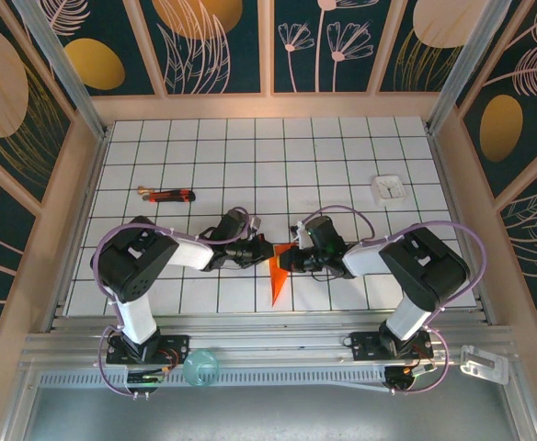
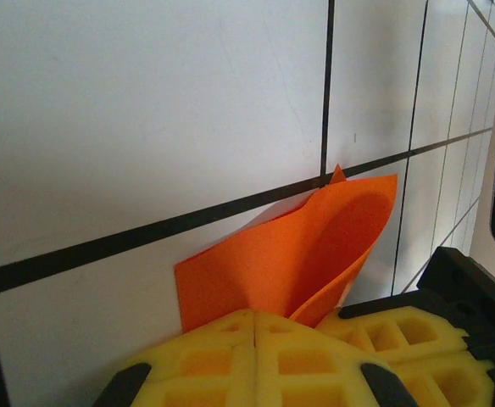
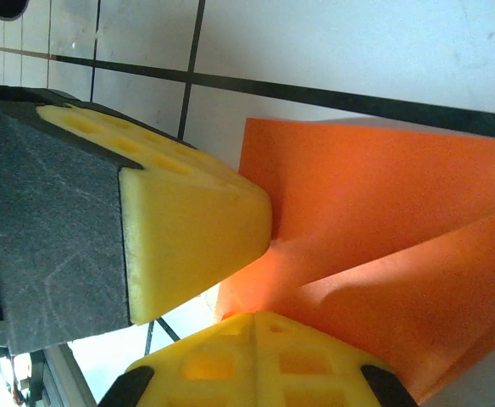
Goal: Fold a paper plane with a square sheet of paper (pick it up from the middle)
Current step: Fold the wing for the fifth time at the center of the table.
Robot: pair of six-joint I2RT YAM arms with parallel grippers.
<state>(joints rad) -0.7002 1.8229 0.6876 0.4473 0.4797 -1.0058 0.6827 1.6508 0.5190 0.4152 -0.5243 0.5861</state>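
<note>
my left gripper [image 1: 263, 250] and right gripper [image 1: 285, 259] pinch folded orange-red paper [image 1: 275, 281] at six o'clock on the white gridded tabletop [image 1: 250, 156], floral walls [image 1: 222, 46] around.

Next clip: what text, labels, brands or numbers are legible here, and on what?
No text can be read.
On the small white square object: faint marks, too small to read.
On the red-and-black stick-like tool: no legible label.
On the folded orange paper: plain, no print.
</note>
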